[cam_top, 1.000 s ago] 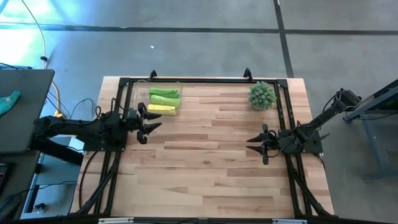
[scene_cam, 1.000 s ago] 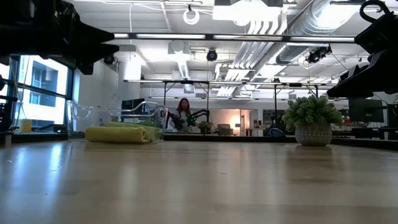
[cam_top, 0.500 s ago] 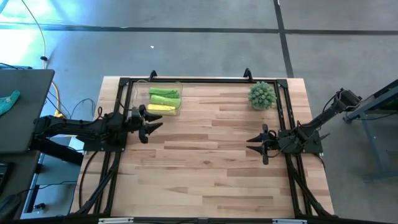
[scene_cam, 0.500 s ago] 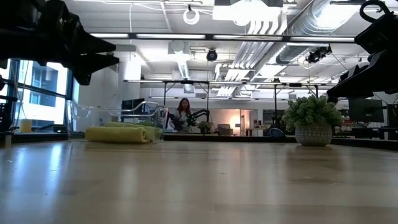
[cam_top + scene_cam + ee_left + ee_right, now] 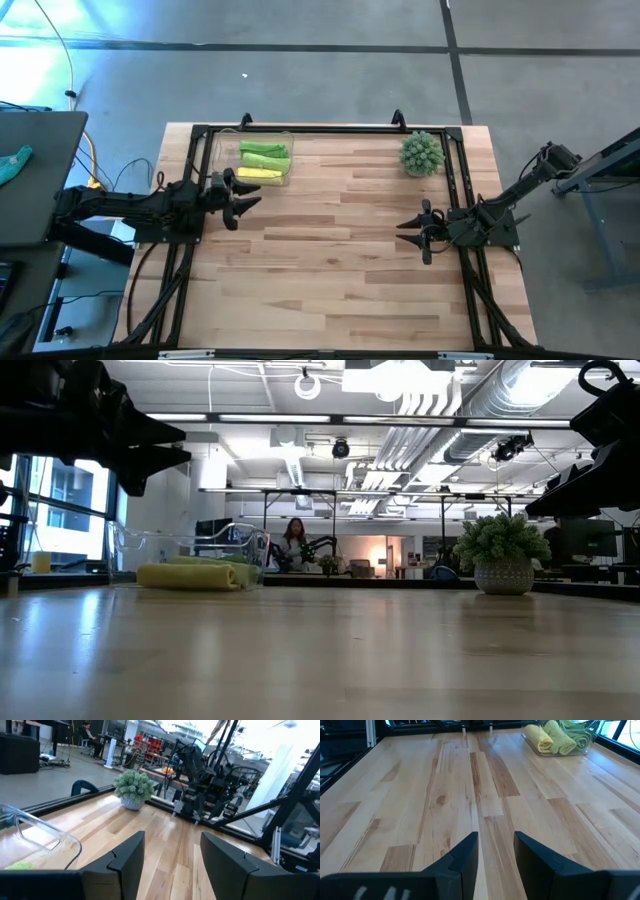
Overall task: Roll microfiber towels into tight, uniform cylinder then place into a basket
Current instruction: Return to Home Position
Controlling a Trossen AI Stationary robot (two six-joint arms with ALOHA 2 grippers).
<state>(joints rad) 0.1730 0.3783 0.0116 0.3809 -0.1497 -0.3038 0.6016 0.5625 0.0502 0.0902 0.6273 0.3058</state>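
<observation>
High view: left gripper (image 5: pixel 245 197) hangs by the left edge of the table (image 5: pixel 330 290), just beside the basket (image 5: pixel 217 152), fingers part open, holding nothing. Right gripper (image 5: pixel 410 237) sits near the right edge, fingers parted less, also empty. Basket is in the far left corner with two rolled light green towels (image 5: pixel 265 150) and one rolled pale yellow towel (image 5: pixel 259 174) inside, side by side.

Microfiber towels, rolled: three. Pale yellow towel (image 5: pixel 259 174): one. Light green towels (image 5: pixel 264 149) (image 5: pixel 270 162): two. Basket (image 5: pixel 217 150), clear plastic: one. Potted plant (image 5: pixel 421 153): one. Table (image 5: pixel 340 280): one. Grippers: two, left gripper (image 5: pixel 172 836) and right gripper (image 5: pixel 495 835).
</observation>
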